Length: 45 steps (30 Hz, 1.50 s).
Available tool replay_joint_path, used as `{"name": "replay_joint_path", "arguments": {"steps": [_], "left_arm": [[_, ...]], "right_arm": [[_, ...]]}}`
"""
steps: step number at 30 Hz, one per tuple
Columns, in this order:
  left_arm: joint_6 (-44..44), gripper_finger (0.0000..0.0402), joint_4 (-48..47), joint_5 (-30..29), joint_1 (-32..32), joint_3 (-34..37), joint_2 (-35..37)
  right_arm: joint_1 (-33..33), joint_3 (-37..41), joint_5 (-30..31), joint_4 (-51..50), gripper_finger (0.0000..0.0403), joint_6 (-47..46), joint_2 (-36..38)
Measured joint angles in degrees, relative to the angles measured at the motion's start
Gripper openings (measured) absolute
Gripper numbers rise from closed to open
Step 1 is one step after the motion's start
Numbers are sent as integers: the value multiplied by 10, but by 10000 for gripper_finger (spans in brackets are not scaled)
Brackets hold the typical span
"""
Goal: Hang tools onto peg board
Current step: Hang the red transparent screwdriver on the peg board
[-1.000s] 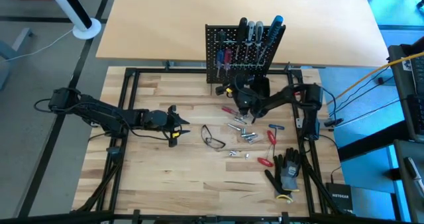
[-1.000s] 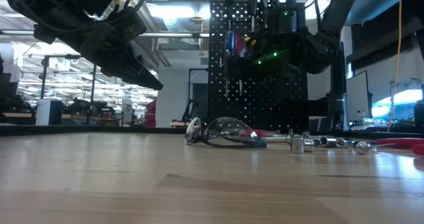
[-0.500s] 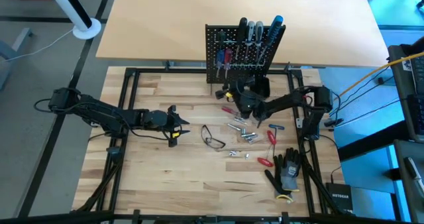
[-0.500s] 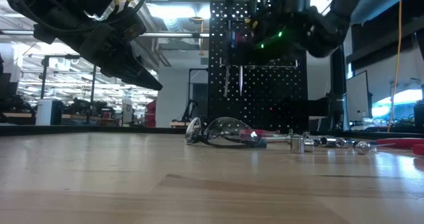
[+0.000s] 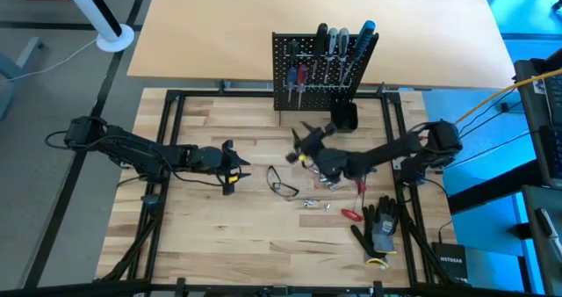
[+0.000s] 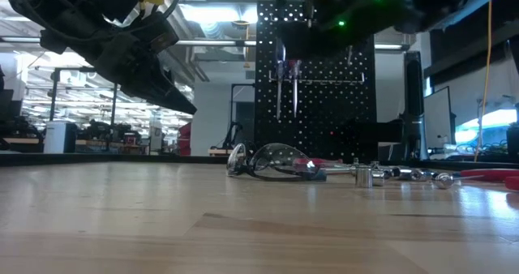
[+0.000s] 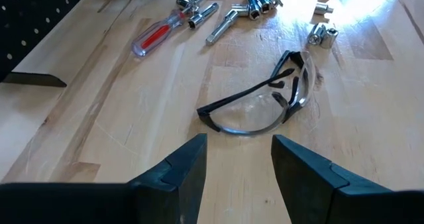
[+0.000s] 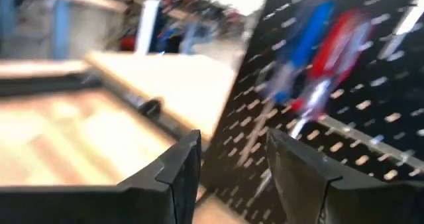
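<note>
Overhead view of a wooden worktop (image 5: 219, 235) with two dark robot arms. Black peg board (image 5: 320, 73) upright at upper centre of the frame, already carrying several screwdrivers (image 5: 338, 47) with black, grey, blue and red handles.

Below it, at centre right, loose tools (image 5: 329, 181) scattered flat: a red-handled screwdriver (image 7: 159, 33), metal sockets and bits, more red-handled pieces near black gloves (image 5: 379, 229) at lower right. Clear safety glasses (image 5: 282, 184) just left of the pile. Small black cup (image 5: 344, 117) at the board's foot.

Right hand (image 5: 307, 144) at centre, above the loose tools, fingers (image 8: 175, 168) parted and empty. Left hand (image 5: 230, 162) at centre left, beside the glasses, fingers (image 7: 189, 161) spread apart, nothing held, waiting.

Judged by look: tools light, rigid, not fragile; smooth metal shafts likely slippery and prone to roll. Best hold probably across the thicker plastic handle near its middle.
</note>
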<state>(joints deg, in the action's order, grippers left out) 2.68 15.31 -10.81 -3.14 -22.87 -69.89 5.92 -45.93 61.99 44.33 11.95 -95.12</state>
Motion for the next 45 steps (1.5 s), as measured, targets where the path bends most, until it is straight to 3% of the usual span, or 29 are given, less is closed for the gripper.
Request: {"name": "replay_joint_path", "arguments": {"steps": [4,10,15,18,22,30,45], "left_arm": [[1,159,1,0,0,0,0],[3,159,2,0,0,0,0],[3,159,2,0,0,0,0],[3,159,2,0,0,0,0],[3,159,2,0,0,0,0],[3,159,2,0,0,0,0],[1,159,1,0,0,0,0]], "right_arm": [[8,0,-63,-172,173,-130,41],[-22,0,-291,-420,173,-268,105],[-34,0,-429,-588,173,-314,130],[-32,0,-467,-677,172,-318,130],[-34,4,-465,-778,172,-338,125],[-79,49,-487,-797,172,-353,126],[-166,78,-526,-705,172,-289,120]]}}
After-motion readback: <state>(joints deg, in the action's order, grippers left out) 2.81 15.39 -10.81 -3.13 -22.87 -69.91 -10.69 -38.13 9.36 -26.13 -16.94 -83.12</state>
